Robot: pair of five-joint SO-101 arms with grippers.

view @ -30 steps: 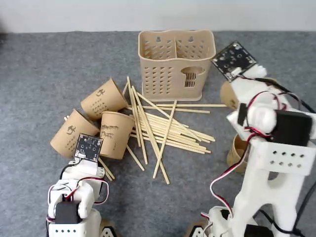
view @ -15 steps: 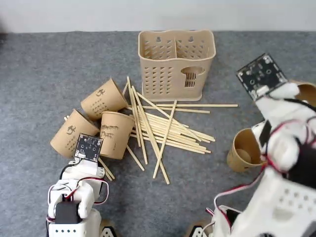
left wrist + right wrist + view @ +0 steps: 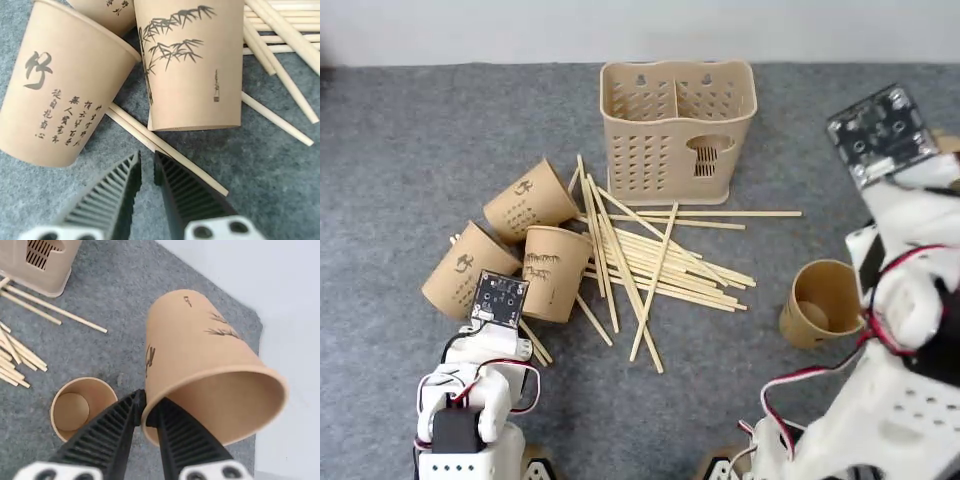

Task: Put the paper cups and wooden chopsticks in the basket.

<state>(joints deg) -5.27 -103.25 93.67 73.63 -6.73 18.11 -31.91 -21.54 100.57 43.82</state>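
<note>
Evidently nothing is binned yet: the basket (image 3: 660, 160) looks empty, the right end effector (image 3: 146, 407) pinches 1 paper cup (image 3: 200, 360), the left end effector (image 3: 146, 162) is clenched empty; 4 cups (image 3: 556, 270) and the chopsticks (image 3: 650, 260) wait.

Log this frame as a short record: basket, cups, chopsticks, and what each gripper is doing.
Basket: beige perforated plastic basket, two compartments, nothing seen inside.
Lying cups: three tan paper cups on their sides, left of the chopsticks.
Standing cup: upright tan paper cup, right of the pile.
Held cup: bamboo-printed tan paper cup, rim pinched by the right gripper.
Chopsticks: loose wooden chopsticks on the table before the basket.
Left gripper: jaws nearly together, empty, close to the lying cups.
</note>
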